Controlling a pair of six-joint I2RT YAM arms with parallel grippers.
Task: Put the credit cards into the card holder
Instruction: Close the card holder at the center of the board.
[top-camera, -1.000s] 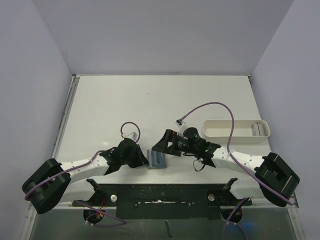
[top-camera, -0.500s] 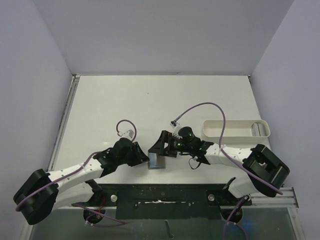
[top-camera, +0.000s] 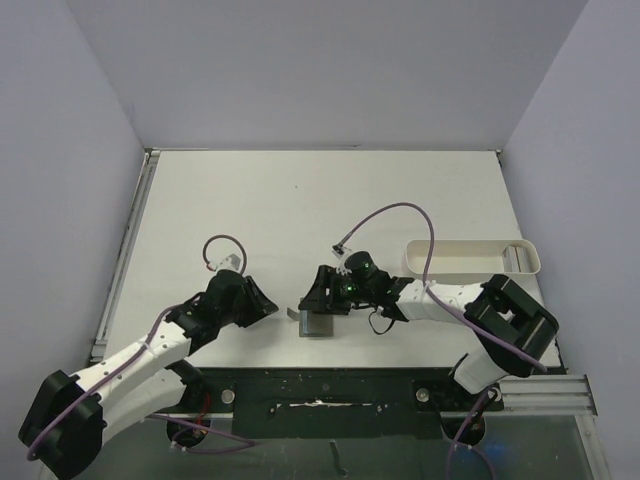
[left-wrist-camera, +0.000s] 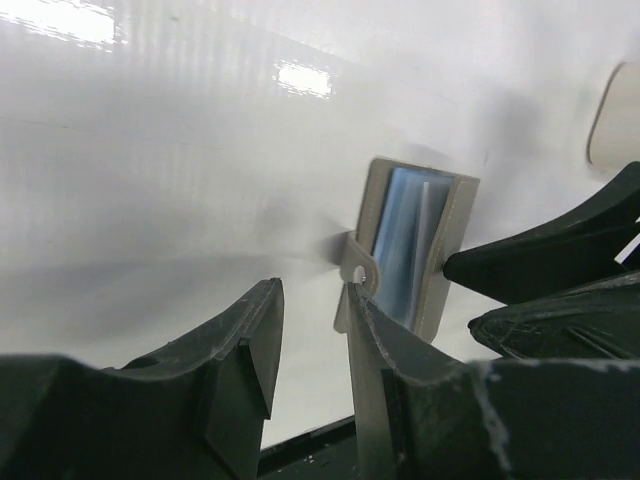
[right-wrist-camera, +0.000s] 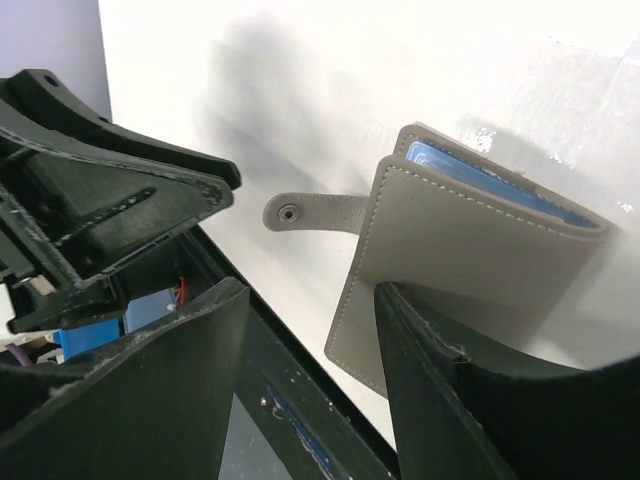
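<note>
Top view: one card holder (top-camera: 317, 323) at the worktop's (top-camera: 300, 200) near edge, half hidden by the right pincer (top-camera: 316, 297). One white tray (top-camera: 470, 262).

Left wrist: left pincer (left-wrist-camera: 312, 300) apart, empty. Holder ajar; cards indistinct.

Right wrist: right pincer apart, straddling holder's corner; one clasp tab (right-wrist-camera: 300, 212).

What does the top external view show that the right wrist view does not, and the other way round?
Only the top external view shows the white tray at the right, the left arm and right arm whole, and the table out to its far edge. Only the right wrist view shows the wallet in detail: its stitching, the snap on its tab and the blue lining between the covers. Both show the wallet near the table's near edge, the right jaws over it and the left jaws close by its tab.
</note>
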